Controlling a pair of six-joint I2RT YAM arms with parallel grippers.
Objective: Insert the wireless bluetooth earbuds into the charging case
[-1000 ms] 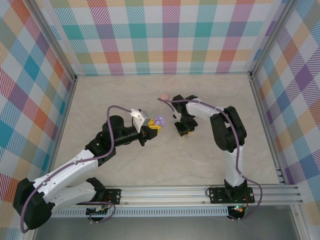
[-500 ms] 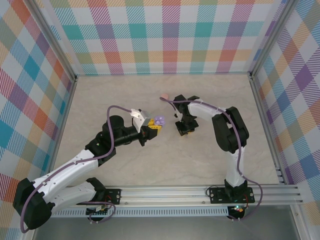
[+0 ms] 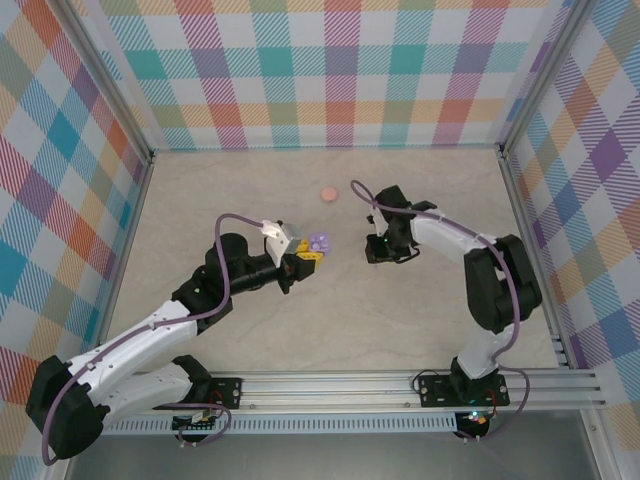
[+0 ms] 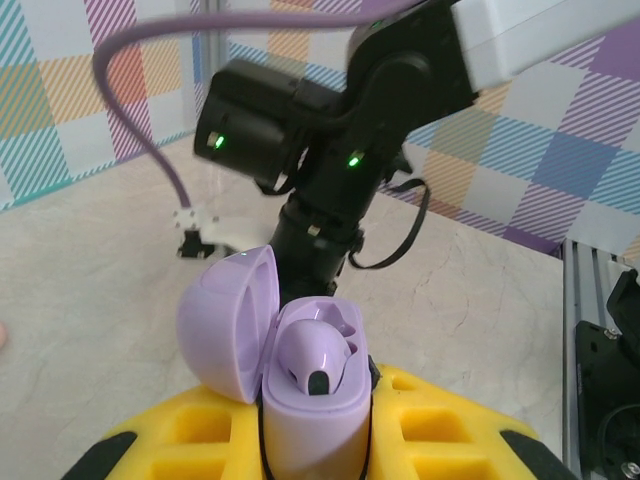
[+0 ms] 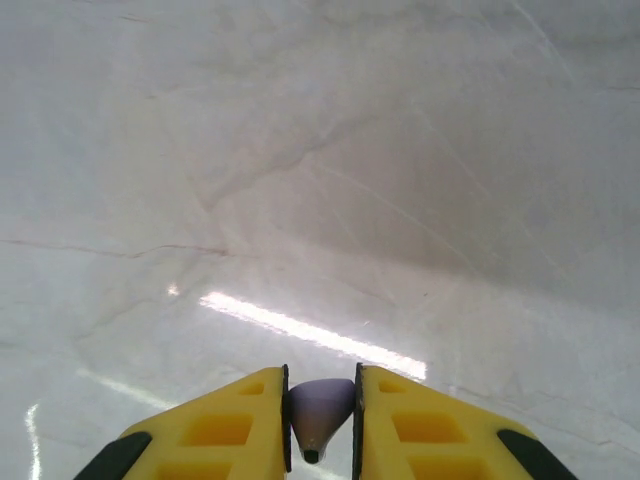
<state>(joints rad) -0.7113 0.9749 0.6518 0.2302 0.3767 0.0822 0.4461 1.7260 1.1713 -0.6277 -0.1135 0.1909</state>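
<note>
My left gripper (image 3: 304,256) is shut on the lilac charging case (image 3: 319,242) and holds it up at mid-table. In the left wrist view the case (image 4: 312,425) stands between the yellow fingers (image 4: 445,420) with its lid (image 4: 222,322) swung open to the left. One lilac earbud (image 4: 315,357) sits in the case's near socket. My right gripper (image 3: 377,252) hangs just right of the case, its arm (image 4: 330,130) looming behind it. In the right wrist view the right gripper (image 5: 320,385) is shut on a second lilac earbud (image 5: 320,408), above bare table.
A small pink round piece (image 3: 327,193) lies on the table beyond both grippers. Checked walls close in the back and sides, and a metal rail (image 3: 400,385) runs along the near edge.
The right arm has swung its elbow out to the right, and its gripper has shifted slightly right and back. The pink piece, partly covered before, now lies in plain sight. The left arm has stayed still.
</note>
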